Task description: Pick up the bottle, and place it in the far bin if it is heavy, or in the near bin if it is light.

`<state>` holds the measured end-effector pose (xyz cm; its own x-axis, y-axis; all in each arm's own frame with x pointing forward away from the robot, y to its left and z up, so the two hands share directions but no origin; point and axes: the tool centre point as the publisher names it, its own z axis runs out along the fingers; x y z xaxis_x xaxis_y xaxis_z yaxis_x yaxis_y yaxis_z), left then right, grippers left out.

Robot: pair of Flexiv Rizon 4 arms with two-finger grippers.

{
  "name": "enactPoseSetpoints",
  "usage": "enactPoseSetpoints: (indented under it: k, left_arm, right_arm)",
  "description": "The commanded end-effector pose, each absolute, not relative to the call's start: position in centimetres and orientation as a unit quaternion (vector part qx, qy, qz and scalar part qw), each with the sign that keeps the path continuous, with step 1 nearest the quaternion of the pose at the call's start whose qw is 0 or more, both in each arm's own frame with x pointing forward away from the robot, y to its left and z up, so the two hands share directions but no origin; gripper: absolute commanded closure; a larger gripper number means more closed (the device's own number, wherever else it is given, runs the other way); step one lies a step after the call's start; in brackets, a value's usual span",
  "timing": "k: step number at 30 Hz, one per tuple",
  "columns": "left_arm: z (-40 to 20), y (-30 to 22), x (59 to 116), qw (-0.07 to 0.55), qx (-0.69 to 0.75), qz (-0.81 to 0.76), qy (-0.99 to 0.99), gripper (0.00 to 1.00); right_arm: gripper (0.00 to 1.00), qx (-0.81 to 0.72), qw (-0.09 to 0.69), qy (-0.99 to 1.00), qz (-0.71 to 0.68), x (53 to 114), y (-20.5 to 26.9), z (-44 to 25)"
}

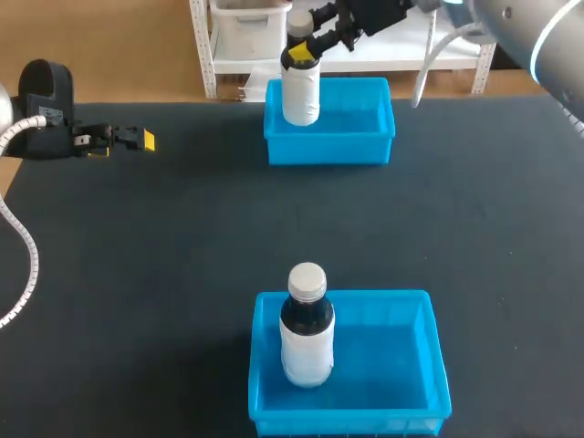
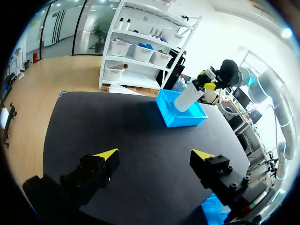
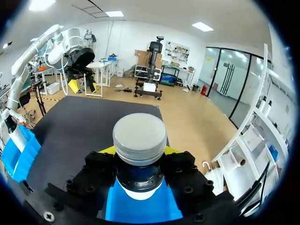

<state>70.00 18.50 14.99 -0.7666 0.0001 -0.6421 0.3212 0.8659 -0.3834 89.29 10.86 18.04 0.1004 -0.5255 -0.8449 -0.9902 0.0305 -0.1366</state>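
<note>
Grey-capped bottle [image 1: 300,91] clamped at the neck in right hand [image 1: 307,47], lower end over the 9 o'clock side of far bin [image 1: 365,146]; contact with bin floor not discernible. Far bin at 12 o'clock on counter [image 1: 164,255], near bin [image 1: 401,401] at 6 o'clock with second bottle [image 1: 307,333] upright inside. Left hand [image 2: 154,157] at 10 o'clock, fingers wide apart above bare counter.

Black table [image 1: 137,274] with a blue far bin [image 1: 330,151] and a blue near bin [image 1: 350,422], well apart
</note>
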Motion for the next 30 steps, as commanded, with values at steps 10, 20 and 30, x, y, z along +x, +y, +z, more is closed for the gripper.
enactPoseSetpoints:
  k: [10, 20, 30]
  left_arm:
    - [15.0, 18.5, 70.0, 0.330, 0.088, -0.243, 0.908, 0.00]
    - [15.0, 18.5, 70.0, 0.330, 0.088, -0.243, 0.908, 0.00]
    - [15.0, 18.5, 70.0, 0.330, 0.088, -0.243, 0.908, 0.00]
  right_arm:
    - [1.00, -0.663, 0.321, 0.572, 0.361, 93.5, 11.4, 15.8]
    - [1.00, -0.662, 0.316, 0.573, 0.366, 93.9, 11.8, 13.9]
    - [1.00, -0.656, 0.309, 0.578, 0.373, 94.0, 11.8, 12.7]
